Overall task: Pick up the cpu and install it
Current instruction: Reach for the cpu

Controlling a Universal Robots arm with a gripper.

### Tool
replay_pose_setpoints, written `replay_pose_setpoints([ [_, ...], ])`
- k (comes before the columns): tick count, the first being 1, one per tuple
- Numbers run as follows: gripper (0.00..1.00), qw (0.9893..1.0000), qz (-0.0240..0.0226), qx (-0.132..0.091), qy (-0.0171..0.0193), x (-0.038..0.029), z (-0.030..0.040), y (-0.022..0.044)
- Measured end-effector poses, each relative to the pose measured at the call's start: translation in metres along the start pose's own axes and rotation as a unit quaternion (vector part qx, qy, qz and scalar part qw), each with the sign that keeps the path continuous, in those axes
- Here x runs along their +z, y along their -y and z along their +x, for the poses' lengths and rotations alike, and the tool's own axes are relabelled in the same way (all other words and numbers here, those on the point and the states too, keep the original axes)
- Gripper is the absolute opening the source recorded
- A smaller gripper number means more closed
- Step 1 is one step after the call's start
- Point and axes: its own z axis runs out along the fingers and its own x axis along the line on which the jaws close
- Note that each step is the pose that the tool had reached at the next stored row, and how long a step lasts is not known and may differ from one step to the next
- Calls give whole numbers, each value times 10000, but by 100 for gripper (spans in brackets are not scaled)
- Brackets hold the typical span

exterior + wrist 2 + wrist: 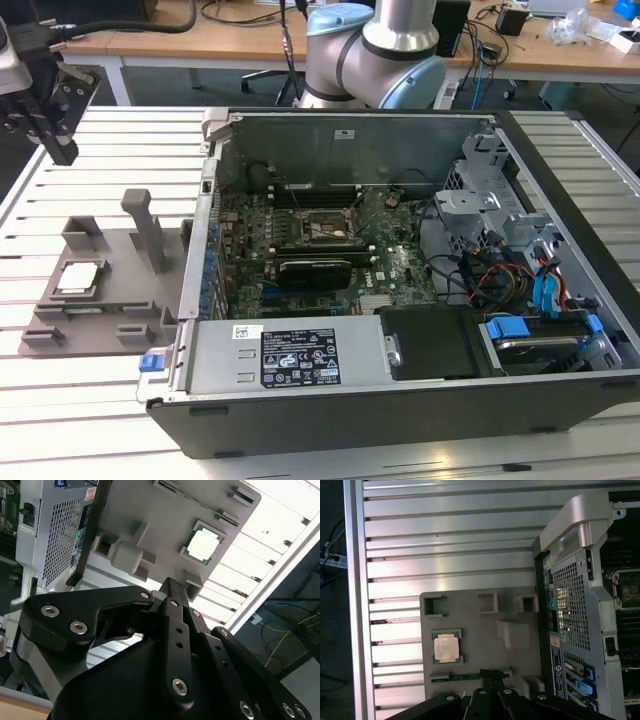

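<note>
On the slatted table (90, 420): open computer case (400, 400), grey pegged tray (125, 305) just beside, toward the exterior view's left.

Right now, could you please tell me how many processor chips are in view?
1. The chip lies in a recess of the grey tray, at the exterior view's left of the computer case. Others inside the case could be hidden.

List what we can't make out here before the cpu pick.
- cpu: its corner mark and underside. The mark is too small in every view, and the underside lies face down on the grey tray.
- Motherboard socket: its latch state is too small in the exterior view, and the socket is cut off by the picture edge in the first wrist view.
- Grey tray: part of its edge is hidden behind the gripper in the second wrist view.
</note>
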Motion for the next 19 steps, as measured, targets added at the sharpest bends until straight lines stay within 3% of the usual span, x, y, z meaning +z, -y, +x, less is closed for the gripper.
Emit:
replay_pose_setpoints([
  [19, 11, 10000, 0, 0, 0, -5, 333, 25],
])
